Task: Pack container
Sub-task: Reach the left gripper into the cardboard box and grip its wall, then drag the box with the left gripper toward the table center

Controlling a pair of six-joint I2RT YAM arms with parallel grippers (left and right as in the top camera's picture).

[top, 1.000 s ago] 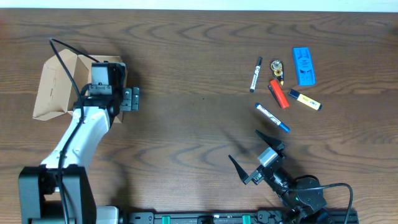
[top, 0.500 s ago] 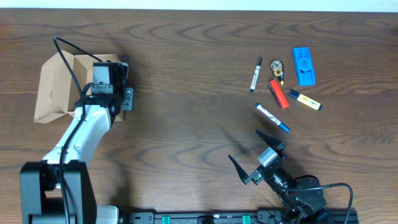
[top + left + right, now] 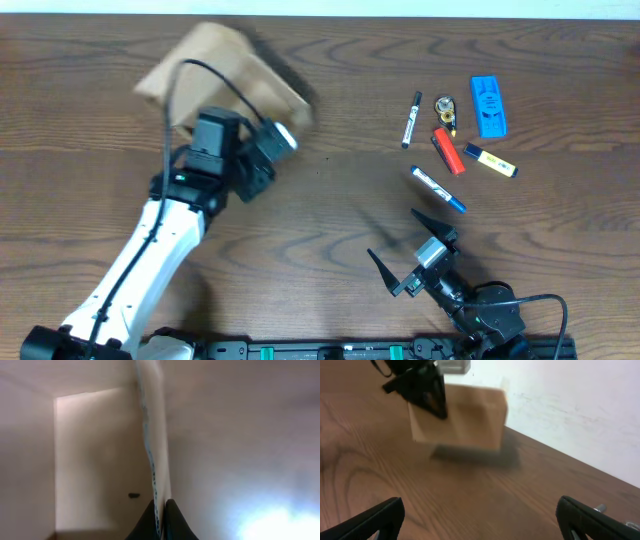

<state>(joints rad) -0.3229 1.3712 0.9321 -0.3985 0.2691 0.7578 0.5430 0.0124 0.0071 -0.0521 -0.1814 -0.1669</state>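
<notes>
1. Two-fingered left gripper (image 3: 159, 511): pinched tight on one thin cardboard wall of the container (image 3: 225, 70), with a fingertip on either side of the wall's edge in the left wrist view.
2. Container itself: toward the far left-centre of the table (image 3: 330, 230), tilted and smeared with blur, apparently hanging clear of the wood, to judge by the shadow beneath it in the right wrist view.
3. Gripped by a wall rather than around the body, probably to give narrow jaws a thin edge to bite and to leave the mouth free for loading.
4. Right gripper (image 3: 391, 232): spread wide and holding nothing, raised above the near side, close to the blue marker (image 3: 437, 188).
5. Lying in a loose cluster at far right, well apart from the container: black marker (image 3: 411, 120), red marker (image 3: 447, 150), yellow highlighter (image 3: 490, 160), flat blue block (image 3: 488, 105), and a small round item (image 3: 445, 108) too small to identify.
6. Likely purpose of the hold: to bring the box nearer the stationery, within easy reach of the right arm.
7. Worth watching: a one-wall pinch, hence possible swing or flex of the cardboard. Best set down flat, mouth up, before any loading.
</notes>
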